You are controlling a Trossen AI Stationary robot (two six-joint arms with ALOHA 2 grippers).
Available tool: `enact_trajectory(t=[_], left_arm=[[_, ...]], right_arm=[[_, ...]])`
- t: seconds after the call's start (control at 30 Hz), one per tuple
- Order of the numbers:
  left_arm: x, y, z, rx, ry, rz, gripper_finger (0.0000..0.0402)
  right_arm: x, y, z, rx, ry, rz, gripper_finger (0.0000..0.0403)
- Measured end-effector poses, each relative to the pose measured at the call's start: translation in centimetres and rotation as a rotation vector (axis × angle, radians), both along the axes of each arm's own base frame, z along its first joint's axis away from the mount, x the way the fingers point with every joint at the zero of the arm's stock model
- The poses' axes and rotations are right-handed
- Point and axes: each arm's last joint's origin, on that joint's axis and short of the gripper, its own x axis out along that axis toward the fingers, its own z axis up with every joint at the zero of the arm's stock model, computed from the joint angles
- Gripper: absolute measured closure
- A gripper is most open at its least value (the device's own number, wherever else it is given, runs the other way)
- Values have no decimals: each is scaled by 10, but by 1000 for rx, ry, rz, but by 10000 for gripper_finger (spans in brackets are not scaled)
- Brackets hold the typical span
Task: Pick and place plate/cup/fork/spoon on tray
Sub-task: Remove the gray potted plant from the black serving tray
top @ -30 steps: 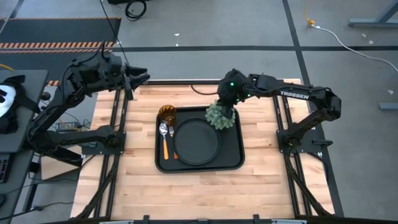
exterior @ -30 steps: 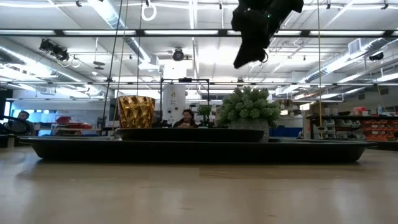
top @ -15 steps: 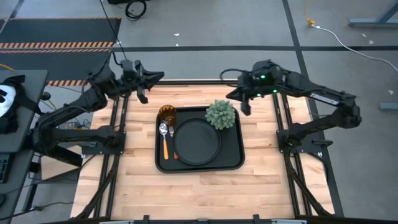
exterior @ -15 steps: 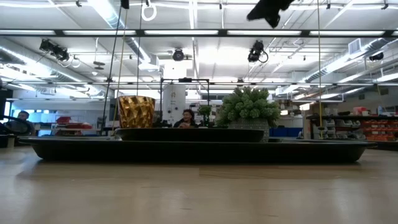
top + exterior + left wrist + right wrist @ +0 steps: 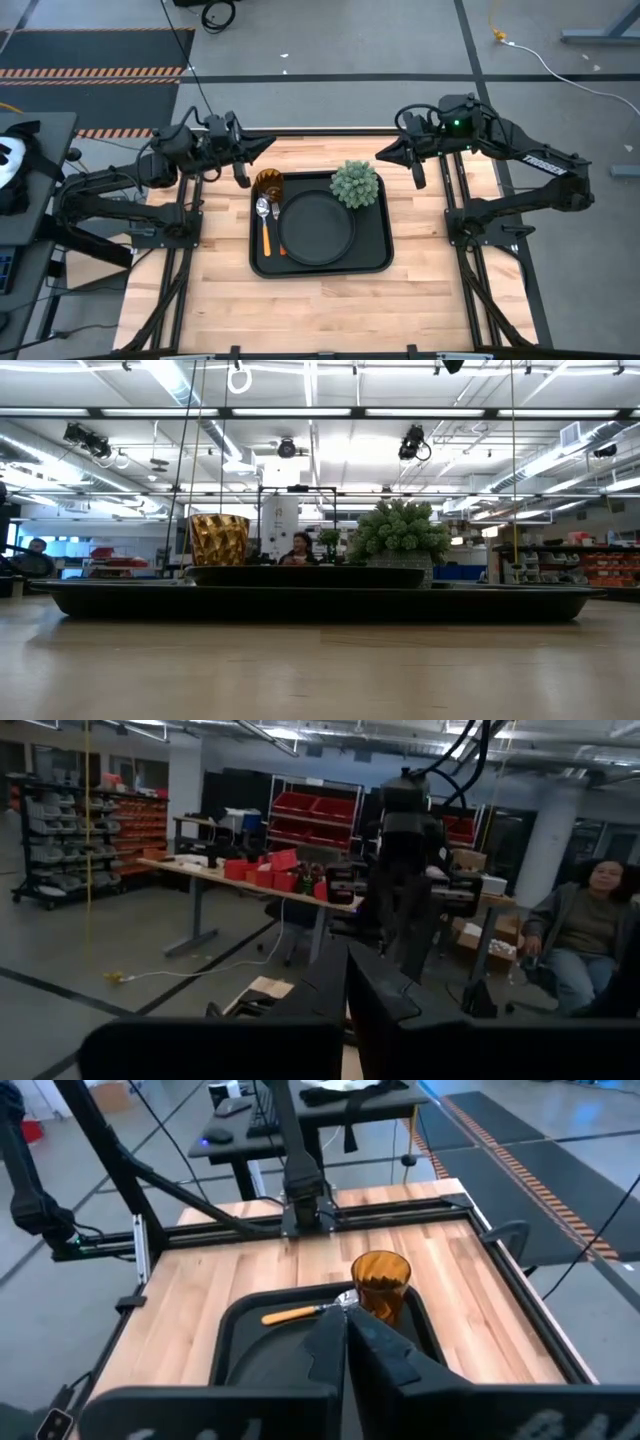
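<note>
**Loaded tray sits mid-bench as both arms hang back**

The black tray [image 5: 374,255] lies at the centre of the wooden bench [image 5: 430,300], bare wood open on every side of it. The round black plate [image 5: 317,227] rests flat in the middle of the tray. The amber cup [image 5: 268,183] stands upright in the tray's far left corner, and an orange-handled spoon lies just in front of it beside a fork, both between the plate and the tray's left rim. A fuzzy green plant [image 5: 356,184] stands in the far right corner, overlapping the plate's edge.

The left gripper [image 5: 262,150] hangs above the bench's far left edge, near the cup and clear of it, its fingers pressed together on nothing. The right gripper [image 5: 384,156] is held off the far right side, well apart from the plant, fingers likewise together and empty. White lettering on the right arm reads "TROSSEN" [image 5: 541,163].
</note>
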Motion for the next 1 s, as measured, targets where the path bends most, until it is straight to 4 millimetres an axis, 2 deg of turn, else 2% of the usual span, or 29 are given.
enact_trajectory(t=[0.2, 0.33, 0.53, 0.63, 0.77, 0.87, 1.0], left_arm=[[0, 0, -1, -3, 11, 1, 386], [0, 0, -1, -37, 2, -14, 387], [2, -6, -6, -2, 62, -206, 382], [3, -7, -14, 25, 112, -257, 382], [3, -6, -41, 28, 166, -254, 385], [-1, -8, -61, 44, 157, -266, 385], [-14, -11, -85, 129, 160, -265, 382]], right_arm=[[3, -1, 0, 2, -6, -2, 377], [9, -2, -1, 74, -16, -1, 378], [7, 8, -4, 132, -41, 144, 378], [-1, 15, -20, 106, -92, 174, 378], [-10, 20, -55, 80, -199, 193, 377], [-16, 21, -83, 89, -237, 189, 379], [-25, 20, -111, 132, -269, 156, 379]])
